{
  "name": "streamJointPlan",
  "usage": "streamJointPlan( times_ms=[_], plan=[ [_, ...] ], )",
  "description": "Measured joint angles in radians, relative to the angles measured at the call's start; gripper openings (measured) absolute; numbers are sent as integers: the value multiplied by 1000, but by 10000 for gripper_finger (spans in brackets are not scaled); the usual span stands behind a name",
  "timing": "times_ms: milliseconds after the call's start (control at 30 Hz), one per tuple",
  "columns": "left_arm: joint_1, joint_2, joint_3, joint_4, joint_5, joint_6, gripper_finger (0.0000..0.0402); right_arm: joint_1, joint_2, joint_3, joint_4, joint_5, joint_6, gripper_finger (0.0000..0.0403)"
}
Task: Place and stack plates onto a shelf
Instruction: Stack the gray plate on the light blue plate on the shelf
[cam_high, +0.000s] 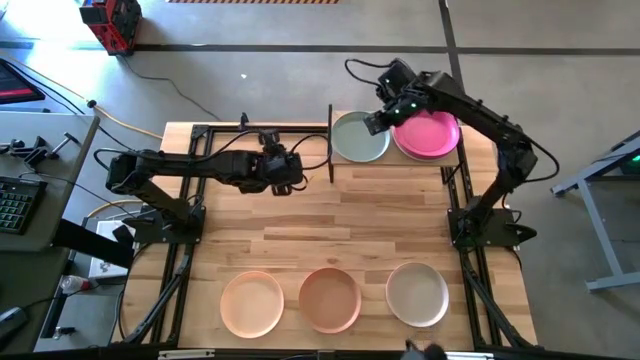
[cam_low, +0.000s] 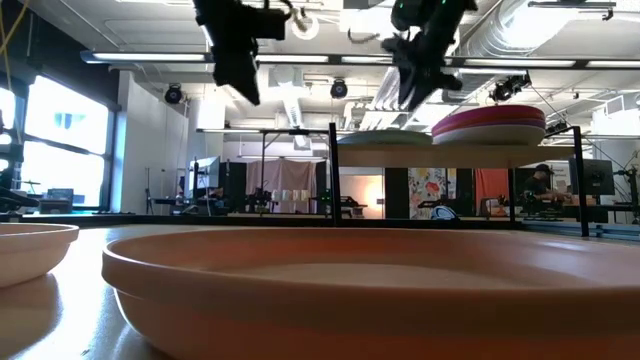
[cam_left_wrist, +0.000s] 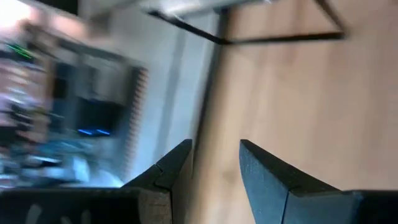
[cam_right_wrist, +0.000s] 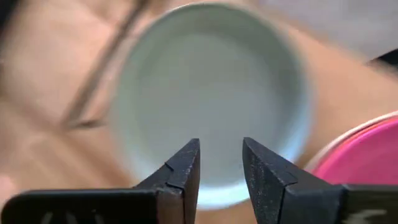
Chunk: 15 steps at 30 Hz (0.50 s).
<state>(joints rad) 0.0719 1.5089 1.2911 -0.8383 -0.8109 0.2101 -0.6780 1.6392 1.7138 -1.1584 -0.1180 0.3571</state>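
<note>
Your right gripper (cam_right_wrist: 221, 163) hangs with jaws parted and empty over the blue-green plate (cam_high: 359, 137) on the shelf (cam_low: 470, 156) at the table's far right corner, beside the magenta stack (cam_high: 430, 134); lift straight up, clear of both rims.

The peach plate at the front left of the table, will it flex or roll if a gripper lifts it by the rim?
The peach plate looks rigid and matte, so probably no flexing and little slipping. Lying flat and shallow, it seems unlikely to roll, though a rim-only grip might let it tilt.
</note>
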Motion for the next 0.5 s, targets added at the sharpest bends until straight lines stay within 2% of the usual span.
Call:
streamJointPlan(
  times_ms=[100, 200, 300, 500],
  plan=[
    [0, 0, 0, -86, 122, -147, 119, 64, -42, 0, -13, -75, 73, 99],
    [0, 0, 0, -137, 225, -235, 119, 161, -65, 0, -34, -90, 145, 99],
    [-1, 0, 0, -159, 267, -279, 119, 277, -70, 0, -72, -87, 220, 99],
    [-1, 0, 0, -199, 323, -335, 119, 529, -70, 0, -176, 9, 407, 99]
  ],
)
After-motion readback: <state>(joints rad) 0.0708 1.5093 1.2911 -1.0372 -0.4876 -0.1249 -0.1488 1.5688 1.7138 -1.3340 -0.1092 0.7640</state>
